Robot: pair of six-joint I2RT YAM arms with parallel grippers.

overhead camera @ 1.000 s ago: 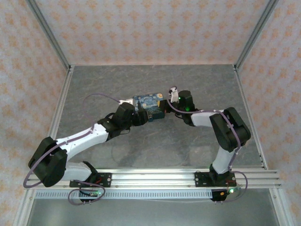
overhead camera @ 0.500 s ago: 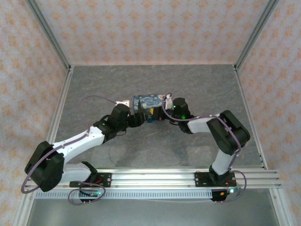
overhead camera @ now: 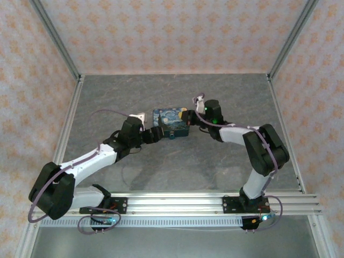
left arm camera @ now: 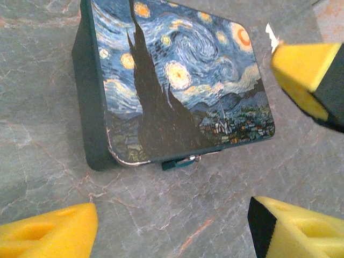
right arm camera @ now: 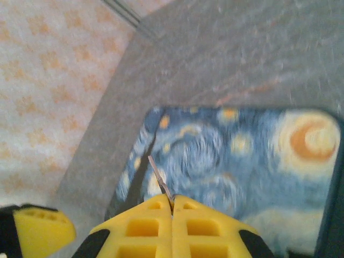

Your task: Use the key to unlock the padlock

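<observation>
Left wrist view: the padlock (left arm camera: 179, 163), tiny, teal, pale shackle, sits at the near edge of the starry box (left arm camera: 177, 80) on the tabletop (left arm camera: 37, 140), left fingers (left arm camera: 54, 232) spread open. Right wrist view: right fingers (right arm camera: 142, 226) closed on the key (right arm camera: 160, 180).

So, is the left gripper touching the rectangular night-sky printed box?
Apart. Left wrist view shows bare grey table between the rectangular night-sky box and the yellow foam fingers of the left gripper.

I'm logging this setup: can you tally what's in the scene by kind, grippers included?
Box: 1
Padlock: 1, at the box's lower edge
Key: 1, pinched in the right gripper
Grippers: 2, the left gripper open
Total: 5
</observation>
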